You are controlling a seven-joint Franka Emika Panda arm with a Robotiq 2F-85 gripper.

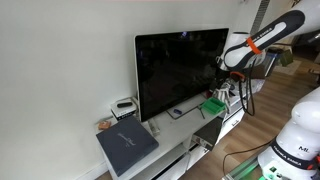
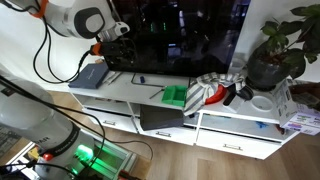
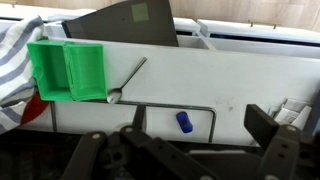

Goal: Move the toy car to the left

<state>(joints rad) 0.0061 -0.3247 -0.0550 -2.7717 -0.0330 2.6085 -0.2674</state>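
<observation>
The toy car (image 3: pixel 184 121) is a tiny dark blue car lying on the white cabinet top (image 3: pixel 235 80), inside the thin wire loop of the TV foot. It also shows as a small speck in an exterior view (image 2: pixel 141 78). My gripper (image 3: pixel 180 152) hovers above it, open and empty, with a finger on each side of the wrist view. In both exterior views the gripper (image 2: pixel 114 48) (image 1: pixel 222 72) hangs in front of the TV (image 1: pixel 180 70). I can make out the car in the exterior view that has the TV at its centre.
A bright green box (image 3: pixel 65 70) (image 2: pixel 176 95) (image 1: pixel 213 104) stands beside the car. A dark grey slab (image 2: pixel 92 75) (image 1: pixel 127 143) lies at the cabinet's end. A striped cloth (image 2: pixel 212 88) and a potted plant (image 2: pixel 275 50) are past the box.
</observation>
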